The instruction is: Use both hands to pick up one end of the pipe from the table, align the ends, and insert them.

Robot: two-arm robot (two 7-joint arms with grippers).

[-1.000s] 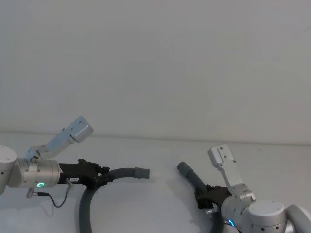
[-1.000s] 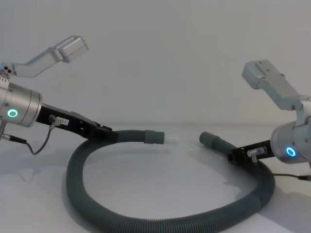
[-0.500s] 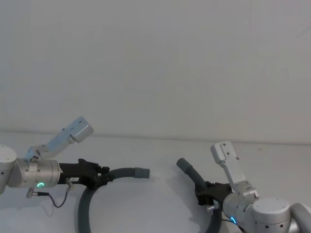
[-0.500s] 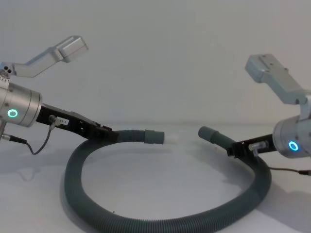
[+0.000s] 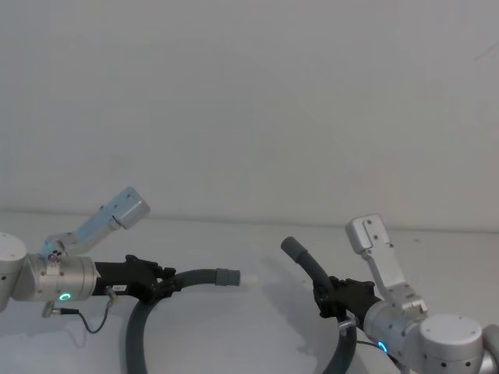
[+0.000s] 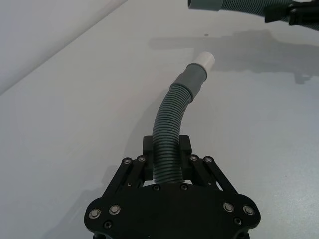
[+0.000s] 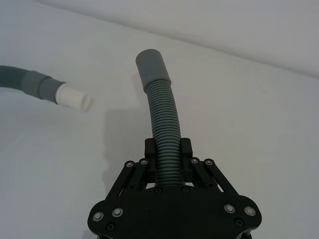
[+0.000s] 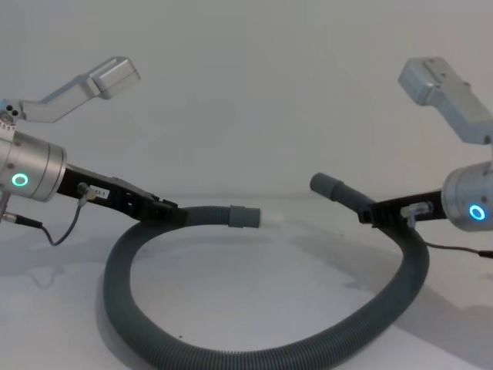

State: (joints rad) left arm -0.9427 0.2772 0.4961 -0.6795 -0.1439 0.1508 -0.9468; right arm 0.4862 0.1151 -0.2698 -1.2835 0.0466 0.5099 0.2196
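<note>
Aligning now: left gripper (image 8: pixel 166 212) clamps the corrugated hose (image 8: pixel 123 308) behind its white-tipped cuff (image 8: pixel 245 216), right gripper (image 8: pixel 370 213) behind the plain cuff (image 8: pixel 327 185) at its two o'clock; next, probably level them.

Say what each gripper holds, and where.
One corrugated hose: left gripper on the ribs behind the white-tipped cuff, right gripper on the ribs behind the plain cuff.

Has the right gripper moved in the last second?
Yes. In the chest view the right gripper has risen, lifting the plain cuff above the far edge of the table.
</note>
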